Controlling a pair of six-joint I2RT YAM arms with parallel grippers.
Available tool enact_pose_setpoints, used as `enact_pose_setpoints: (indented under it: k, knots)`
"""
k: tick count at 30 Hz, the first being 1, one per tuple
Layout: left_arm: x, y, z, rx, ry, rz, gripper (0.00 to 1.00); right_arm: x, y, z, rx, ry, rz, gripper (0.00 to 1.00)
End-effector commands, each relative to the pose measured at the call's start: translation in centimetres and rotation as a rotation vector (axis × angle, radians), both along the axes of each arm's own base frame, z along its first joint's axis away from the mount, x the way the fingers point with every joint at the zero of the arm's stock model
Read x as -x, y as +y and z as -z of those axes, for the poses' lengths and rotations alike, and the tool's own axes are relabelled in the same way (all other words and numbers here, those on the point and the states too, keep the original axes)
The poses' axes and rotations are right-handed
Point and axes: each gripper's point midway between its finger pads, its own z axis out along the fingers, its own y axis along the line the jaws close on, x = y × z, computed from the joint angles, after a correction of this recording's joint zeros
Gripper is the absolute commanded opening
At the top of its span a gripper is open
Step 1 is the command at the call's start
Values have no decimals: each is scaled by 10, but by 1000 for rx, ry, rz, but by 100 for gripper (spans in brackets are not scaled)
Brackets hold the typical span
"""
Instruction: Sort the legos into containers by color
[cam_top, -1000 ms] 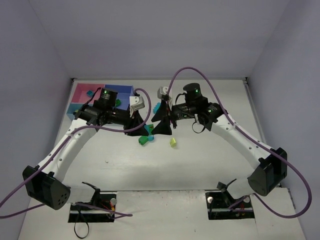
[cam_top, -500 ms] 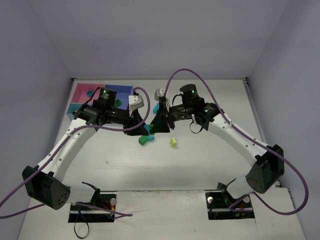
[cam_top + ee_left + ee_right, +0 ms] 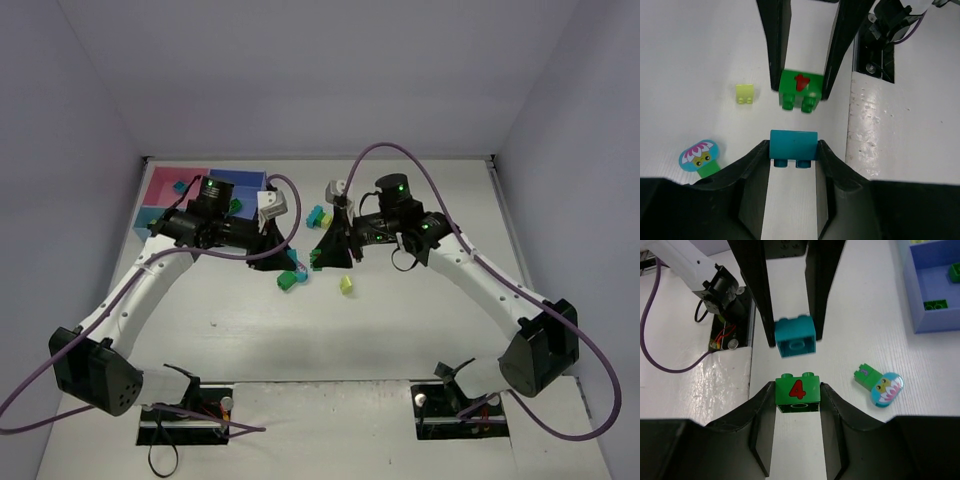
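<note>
My left gripper [image 3: 793, 148] is shut on a teal brick [image 3: 793, 145]. My right gripper [image 3: 798, 391] is shut on a dark green brick with a red 4 [image 3: 798, 392]. The two grippers meet tip to tip over the table's middle, left [image 3: 290, 258] and right [image 3: 319, 257], with a small gap between the bricks. Each held brick also shows in the other wrist view, green [image 3: 801, 89] and teal [image 3: 795, 336]. The pink tray [image 3: 160, 186], light-blue tray [image 3: 148, 219] and medium-blue tray [image 3: 246, 182] stand at the far left.
A yellow-green brick [image 3: 346, 284] lies just below the right gripper. A green piece with a cyan flower face [image 3: 880, 385] lies beside them. A lime and teal piece [image 3: 289, 280] lies just beyond the right gripper. Green bricks [image 3: 935, 304] lie in the medium-blue tray.
The right wrist swung left toward the left gripper, then back to the right a little. The left arm has hardly moved. The left gripper stays shut on its brick, and the right has shut on its own.
</note>
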Motion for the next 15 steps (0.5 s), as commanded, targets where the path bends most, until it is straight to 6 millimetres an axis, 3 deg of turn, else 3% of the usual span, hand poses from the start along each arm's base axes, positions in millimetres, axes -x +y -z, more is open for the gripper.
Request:
enact_pose_setpoints:
  k: [1,4,7,8,9,12,13,15]
  knots:
    - [-12,5,-10,33,-75,-4,0,-6,-17,-16,-33,-37,45,0]
    - [-24,11,-2,20,-65,-39,0,-13,-24,-12,-17,-20,95,0]
    - [-71,35,5,-53,-114,-257,0,-29,-30,-5,27,-29,206,0]
    - [-89,53,8,-57,-81,-391,0,-34,-33,-1,45,-30,246,0]
    - [-117,65,-3,-37,-151,-504,0,-36,-33,0,50,-23,258,0]
    - [-185,156,-4,-149,-187,-1054,0,-38,-33,4,58,-3,279,0]
    - [-198,173,-16,-140,-191,-1158,0,-37,-33,4,57,1,276,0]
    - [-223,214,-8,-188,-169,-1330,0,-37,-32,8,62,13,274,0]
